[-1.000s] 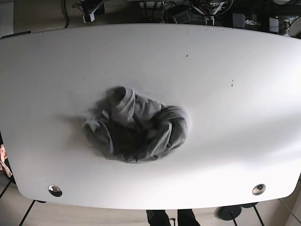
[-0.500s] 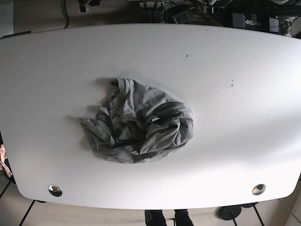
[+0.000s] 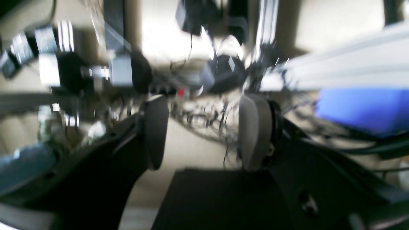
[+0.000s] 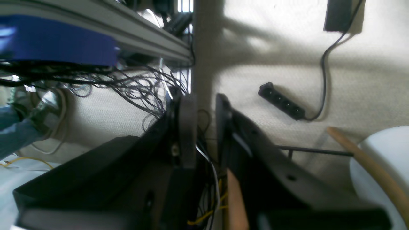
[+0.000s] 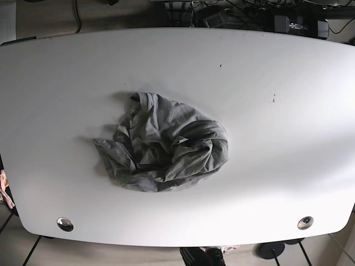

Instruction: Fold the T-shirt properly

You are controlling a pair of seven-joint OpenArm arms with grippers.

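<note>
A grey T-shirt (image 5: pixel 163 147) lies crumpled in a rounded heap at the middle of the white table (image 5: pixel 277 138). No arm or gripper shows in the base view. In the blurred left wrist view my left gripper (image 3: pixel 203 131) is open, with nothing between its fingers, and faces cables and equipment off the table. In the right wrist view my right gripper (image 4: pixel 206 127) is shut down to a slim slit and holds nothing. It points at beige carpet and wiring. Neither wrist view shows the shirt.
Two metal discs (image 5: pixel 65 224) (image 5: pixel 305 223) sit in the table near its front edge. Off the table are a tangle of cables (image 4: pixel 127 86), an aluminium rail (image 4: pixel 96 28), a black power strip (image 4: pixel 281 102) and a blue box (image 3: pixel 361 108).
One second ago the shirt was blurred and more bunched. It has since spread slightly wider and lies still. Arm parts at the table's far edge have left the base view.
</note>
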